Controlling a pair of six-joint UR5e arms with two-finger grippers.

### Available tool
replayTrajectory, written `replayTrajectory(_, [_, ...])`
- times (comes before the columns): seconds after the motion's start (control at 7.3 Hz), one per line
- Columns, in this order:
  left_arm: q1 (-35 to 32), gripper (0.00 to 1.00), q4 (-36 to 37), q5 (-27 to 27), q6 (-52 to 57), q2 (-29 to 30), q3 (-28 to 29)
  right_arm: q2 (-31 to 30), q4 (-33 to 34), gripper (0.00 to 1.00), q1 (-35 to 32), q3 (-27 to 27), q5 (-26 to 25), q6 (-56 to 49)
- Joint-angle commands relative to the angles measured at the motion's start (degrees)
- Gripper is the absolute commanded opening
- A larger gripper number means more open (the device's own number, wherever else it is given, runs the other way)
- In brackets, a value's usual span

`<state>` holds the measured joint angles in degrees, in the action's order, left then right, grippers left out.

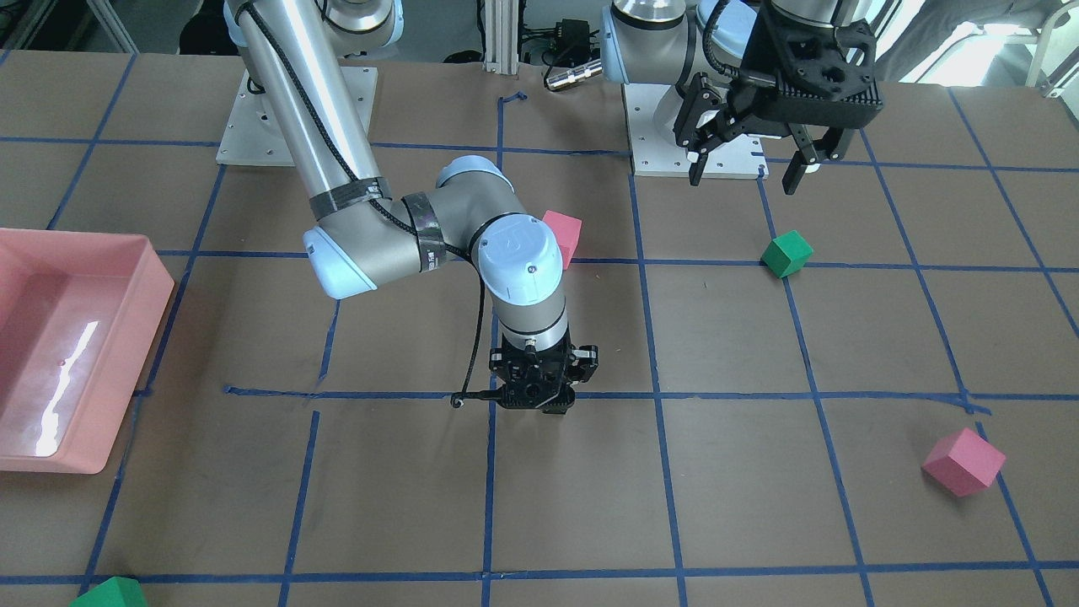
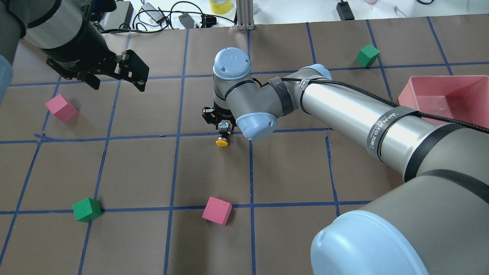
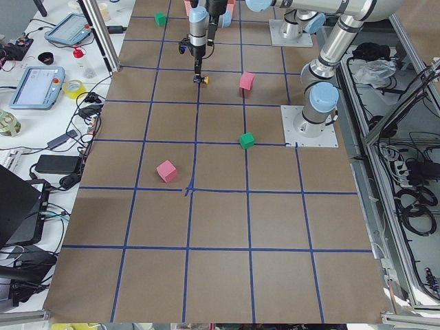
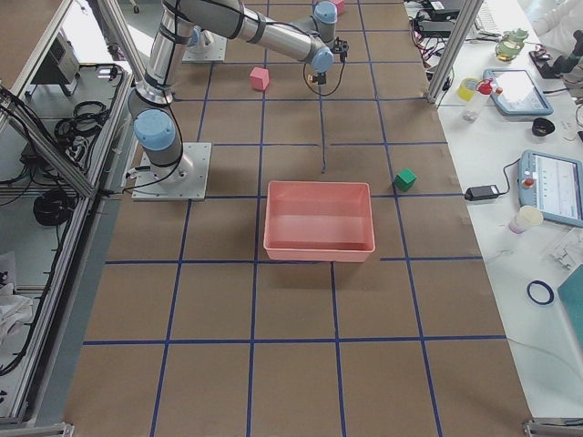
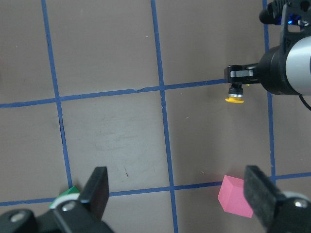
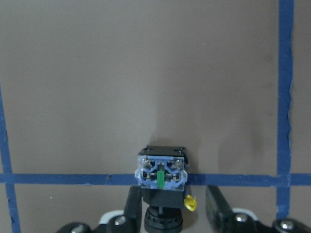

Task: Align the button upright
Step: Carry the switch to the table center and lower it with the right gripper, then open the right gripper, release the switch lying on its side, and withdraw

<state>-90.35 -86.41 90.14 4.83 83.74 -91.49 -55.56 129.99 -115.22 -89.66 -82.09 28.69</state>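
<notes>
Fingers [image 6: 133, 206] of the right gripper [image 6: 174, 196] were parted to either side of the button [image 6: 161, 172], straddling its black body low in the right wrist view. We saw one finger against or just beside the body and a clear gap on the other side. From that we judged the jaws released, not clamping. The gripper pointed down at the table [image 2: 145, 172] near its middle.

Outward from the fingers, the button's long axis ran across the line between them. Its pale contact-block base lay beyond the fingertips, over a blue tape line [image 6: 73, 178]. Its yellow cap [image 2: 222, 142] pointed the other way, toward the robot's side of the table, and showed just clear of the gripper in the overhead view. We took the button to be lying on its side or tipped, not upright, and could not tell which.

We judged that the coming move hung on that axis. It called for a squeeze across the body, then about a quarter turn around the line between the fingers to bring the cap on top.

The right arm was plainly the nearer. The left gripper [image 5: 179, 194] hung well apart on the robot's left, its jaws wide and empty. A pink foam cube [image 2: 217, 211] lay apart from the button, nearer the robot.
</notes>
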Motion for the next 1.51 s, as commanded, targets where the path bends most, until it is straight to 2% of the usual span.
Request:
replayTrajectory(0.0, [0.0,1.0,-0.1,0.0,0.0,0.0,0.0,-0.2,-0.2,0.58,0.0,-0.3,0.3,0.5])
replayTrajectory(0.41, [0.0,1.0,0.0,0.0,0.0,0.0,0.0,-4.3,-0.6,0.88,0.3,0.5,-0.4,-0.4])
replayTrajectory(0.55, [0.0,1.0,0.0,0.0,0.0,0.0,0.0,-7.2,-3.6,0.9,1.5,0.3,-0.7,-1.5])
replayTrajectory(0.68, [0.0,1.0,0.0,0.0,0.0,0.0,-0.1,-10.9,-10.6,0.87,4.6,0.4,-0.6,-3.8])
replayTrajectory(0.82, [0.0,1.0,0.0,0.0,0.0,0.0,0.0,-14.8,-15.9,0.89,9.9,0.5,-0.6,-10.0])
replayTrajectory(1.1, [-0.3,1.0,0.6,4.6,0.6,0.5,0.0,-22.8,-28.8,0.94,21.7,1.0,-1.8,-21.0])
replayTrajectory(1.23, [-0.5,1.0,1.0,5.7,0.6,1.4,0.0,-26.9,-33.6,1.0,26.5,2.5,-6.1,-27.0])
replayTrajectory(1.37, [-1.0,1.0,1.0,5.7,0.1,1.9,-0.3,-31.6,-43.2,1.0,27.2,4.1,-8.7,-27.6])
